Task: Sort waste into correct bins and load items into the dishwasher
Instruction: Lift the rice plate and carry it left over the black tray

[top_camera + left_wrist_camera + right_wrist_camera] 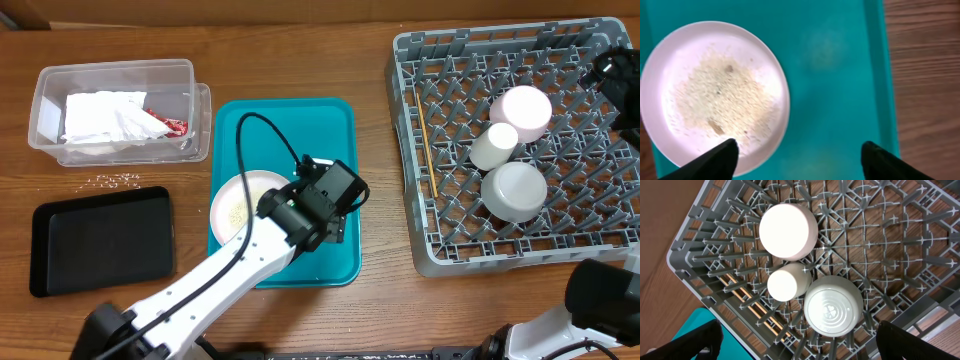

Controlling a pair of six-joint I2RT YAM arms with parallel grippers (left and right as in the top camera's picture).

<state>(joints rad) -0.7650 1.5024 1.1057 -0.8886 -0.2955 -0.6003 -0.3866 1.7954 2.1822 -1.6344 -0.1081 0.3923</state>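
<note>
Rack (455, 230) holds two bowls, cup (493, 146).

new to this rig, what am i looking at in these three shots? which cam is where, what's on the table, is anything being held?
Two robot arms with two-finger grippers work at a wooden table.

The overhead view looks down on everything. The left arm reaches over a teal tray holding a plate of rice-like crumbs. A clear tub holds a crumpled napkin and a red wrapper. Below it lie a black tray and a few spilled crumbs. The grey dish rack holds two upturned bowls, a cup and chopsticks.

The left wrist camera looks past the left gripper at the crumb plate. The right wrist camera looks past the right gripper into the rack.

Both grippers are open and hold nothing.
</note>
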